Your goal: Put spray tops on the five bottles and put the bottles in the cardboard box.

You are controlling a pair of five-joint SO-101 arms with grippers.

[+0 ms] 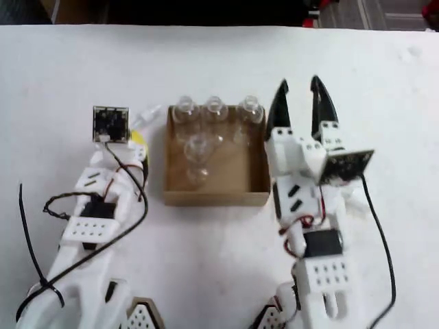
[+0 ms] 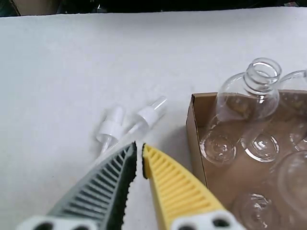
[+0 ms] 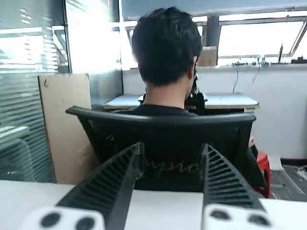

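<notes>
Now our left claw (image 2: 139, 154) sits nearly closed on nothing, just short of two spray tops (image 2: 132, 122) lying on the table (image 1: 206, 62) beside the box (image 1: 214, 198). Open-necked bottles (image 1: 214, 110) stand inside it. Our right claw (image 1: 300, 92) gapes wide, right of the box.

Your surroundings: a white table, with an office beyond it.
You have a white table (image 1: 219, 62) spread across the whole high view. In the right wrist view, a black mesh office chair (image 3: 163, 143) stands past its far edge with its back to you. A brown board (image 3: 64, 124) stands upright near the chair, by a glass partition with blinds (image 3: 24, 72). Behind the chair are a pale desk (image 3: 225, 100) and bright windows (image 3: 259, 38), and a red stool (image 3: 263, 165) peeks out beside it.
</notes>
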